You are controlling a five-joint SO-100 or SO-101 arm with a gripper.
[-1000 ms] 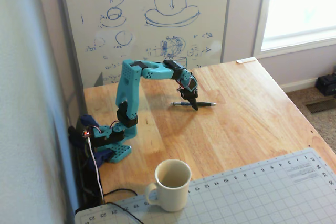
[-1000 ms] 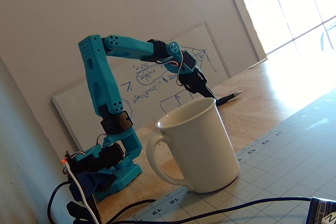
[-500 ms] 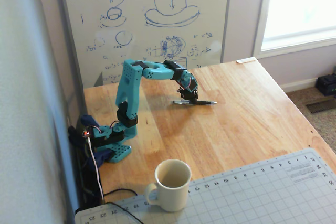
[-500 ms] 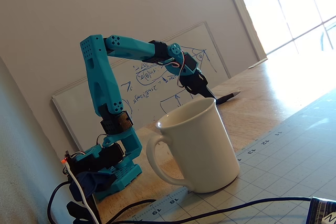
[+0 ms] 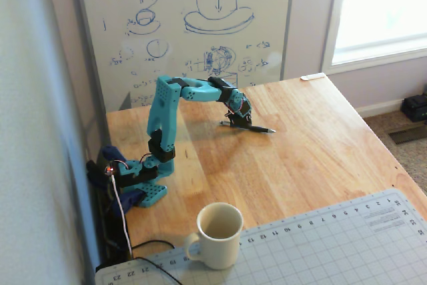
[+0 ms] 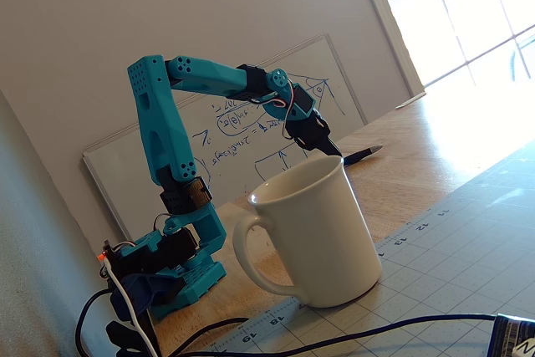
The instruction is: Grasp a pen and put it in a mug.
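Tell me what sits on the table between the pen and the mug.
Nothing: in a fixed view from above, only bare wood lies between the pen and the mug; the mug stands on the cutting mat's edge.

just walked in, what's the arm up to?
The teal arm has its pincer down on the pen at the far side of the wooden table. The pen looks slightly tilted, but whether it is starting to lift or not, and whether the pincer has fully shut on it, is too small to tell. The mug stands empty and upright at the near edge, on the edge of the cutting mat, well apart from the arm.
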